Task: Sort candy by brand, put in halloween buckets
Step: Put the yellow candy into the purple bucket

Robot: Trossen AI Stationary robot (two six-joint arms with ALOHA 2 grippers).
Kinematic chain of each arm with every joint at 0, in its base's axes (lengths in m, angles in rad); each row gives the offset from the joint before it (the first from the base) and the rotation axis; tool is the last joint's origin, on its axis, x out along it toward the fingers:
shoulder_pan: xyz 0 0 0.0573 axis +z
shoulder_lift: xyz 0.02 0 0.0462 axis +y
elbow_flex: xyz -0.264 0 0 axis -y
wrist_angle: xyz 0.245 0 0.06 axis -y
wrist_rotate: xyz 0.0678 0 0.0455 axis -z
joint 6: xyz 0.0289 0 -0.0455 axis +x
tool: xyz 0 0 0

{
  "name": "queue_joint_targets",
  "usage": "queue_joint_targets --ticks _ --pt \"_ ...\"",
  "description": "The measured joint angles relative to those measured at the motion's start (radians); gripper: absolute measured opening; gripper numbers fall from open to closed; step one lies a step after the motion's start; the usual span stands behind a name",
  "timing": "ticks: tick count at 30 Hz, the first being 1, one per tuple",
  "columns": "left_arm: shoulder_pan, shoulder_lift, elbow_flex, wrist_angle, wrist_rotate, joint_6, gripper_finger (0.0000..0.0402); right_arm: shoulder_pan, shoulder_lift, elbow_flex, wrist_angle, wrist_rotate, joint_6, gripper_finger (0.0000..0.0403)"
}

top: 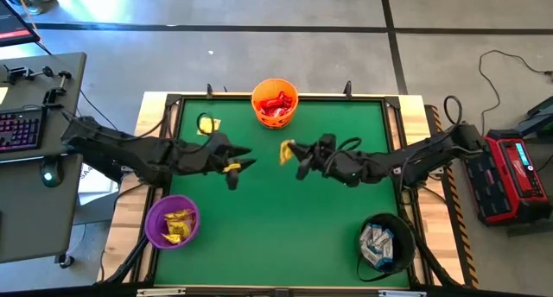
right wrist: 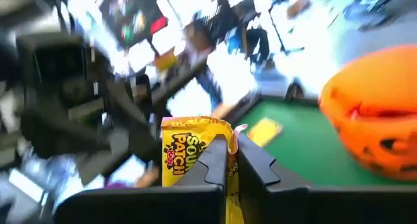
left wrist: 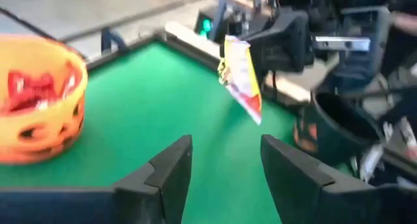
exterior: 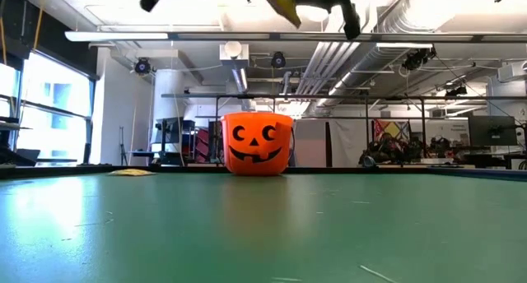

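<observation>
Above the middle of the green table point(top: 285, 219), toward its far half: right hand point(top: 292, 154), fingers pinched shut on a yellow candy packet point(top: 286, 151), packet hanging from the fingertips, well clear of the felt. Printed "Sour Patch" on the wrapper, clamped between the two dark fingers point(right wrist: 215, 160) in the right wrist view. Seen from the left wrist, same packet point(left wrist: 241, 77) dangling ahead, between and beyond the left hand's own spread fingers point(left wrist: 171, 165).

Facing it across a short gap: left hand point(top: 240, 166), fingers apart, gripping nothing. Just beside its fingertips, on the table side, a yellow mark on the gripper itself. Behind the left hand, near the table's far left corner, one more yellow packet point(top: 208, 124) flat on the felt, also glimpsed beyond the right hand's fingers point(right wrist: 263, 129).

Beyond both hands, at the far edge and nearer the right hand's packet than anything else: orange bucket point(top: 275, 103) with black pumpkin face, red packets point(top: 275, 104) inside. Nearer than the left hand, at the near left corner: purple bucket point(top: 172, 221), yellow packets point(top: 178, 225) within. Well apart from the right hand, at the near right corner: black bucket point(top: 385, 244), white-blue packets point(top: 378, 243) inside.

From table height, only the orange bucket point(exterior: 258, 143) standing on the felt, both hands dark shapes overhead at the upper edge, yellow packet point(exterior: 284, 6) drooping from the right one.
</observation>
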Motion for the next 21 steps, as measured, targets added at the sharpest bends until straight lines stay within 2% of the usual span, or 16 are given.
queue_joint_targets --ticks 6,16,21 --pt "0.04 0.103 0.0 0.253 -0.006 0.081 0.0202 0.002 0.001 0.0 0.091 0.145 -0.004 0.0001" --pt "0.098 0.249 0.0 0.432 0.026 0.079 0.0214 0.003 0.001 0.0 0.131 0.148 -0.029 0.0001" --pt "0.129 0.297 0.011 0.519 0.121 0.071 0.0214 0.003 0.001 0.0 0.143 0.145 -0.03 0.0"
